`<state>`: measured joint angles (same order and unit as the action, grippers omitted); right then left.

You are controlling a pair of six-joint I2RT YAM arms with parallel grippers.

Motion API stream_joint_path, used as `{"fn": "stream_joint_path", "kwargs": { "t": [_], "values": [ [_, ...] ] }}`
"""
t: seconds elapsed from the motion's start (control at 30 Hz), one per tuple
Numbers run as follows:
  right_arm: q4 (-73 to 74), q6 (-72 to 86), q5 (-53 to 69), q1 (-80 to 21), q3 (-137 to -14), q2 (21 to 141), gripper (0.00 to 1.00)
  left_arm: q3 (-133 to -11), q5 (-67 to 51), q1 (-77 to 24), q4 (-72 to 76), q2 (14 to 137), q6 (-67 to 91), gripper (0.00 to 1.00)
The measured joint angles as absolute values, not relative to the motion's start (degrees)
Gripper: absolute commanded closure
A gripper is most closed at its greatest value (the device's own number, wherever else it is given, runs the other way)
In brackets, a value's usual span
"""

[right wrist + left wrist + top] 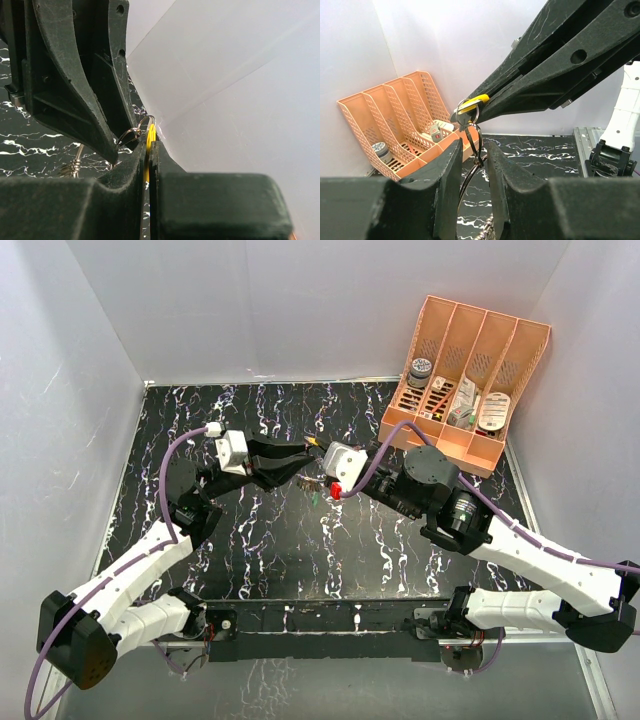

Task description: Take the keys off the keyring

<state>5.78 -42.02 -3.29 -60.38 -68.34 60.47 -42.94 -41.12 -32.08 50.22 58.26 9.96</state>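
Both grippers meet above the middle of the table. My right gripper point(322, 480) point(149, 143) is shut on the yellow-orange key point(149, 131) point(475, 102), gripping its head. A small silver ring point(468, 111) point(134, 131) hangs at that key. The thin wire keyring point(465, 184) looks dark and runs slantwise between the jaws of my left gripper point(475, 147) point(303, 467). Those jaws stand a narrow gap apart and the keyring touches both. A speck of the green key point(316, 497) shows below the grippers in the top view.
A bunch of small rings hangs from the keyring. An orange slotted organizer point(470, 340) point(375, 107) with small items stands at the back right. White walls enclose the black marbled table point(250, 540).
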Motion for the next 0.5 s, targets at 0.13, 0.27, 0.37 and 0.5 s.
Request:
{"fn": "stream_joint_path", "kwargs": {
  "t": [0.13, 0.27, 0.37, 0.5],
  "values": [
    [5.78, -42.02, -3.29, -60.38, -68.34, 60.51, 1.0, -42.61, -41.12, -32.08, 51.13, 58.26, 10.39, 0.79],
    [5.37, -42.02, -3.31, -60.38, -67.77, 60.6, 1.0, -42.48, -41.28, -32.08, 51.0, 58.3, 10.5, 0.82],
    [5.34, -42.04, -3.33, -60.38, -67.68, 60.8, 1.0, -42.48, -41.39, -32.08, 50.98, 58.3, 10.5, 0.86],
    [5.34, -42.06, -3.51, -60.38, -67.68, 60.8, 1.0, -42.48, -41.39, -32.08, 50.94, 58.41, 10.46, 0.89]
  ]
}}
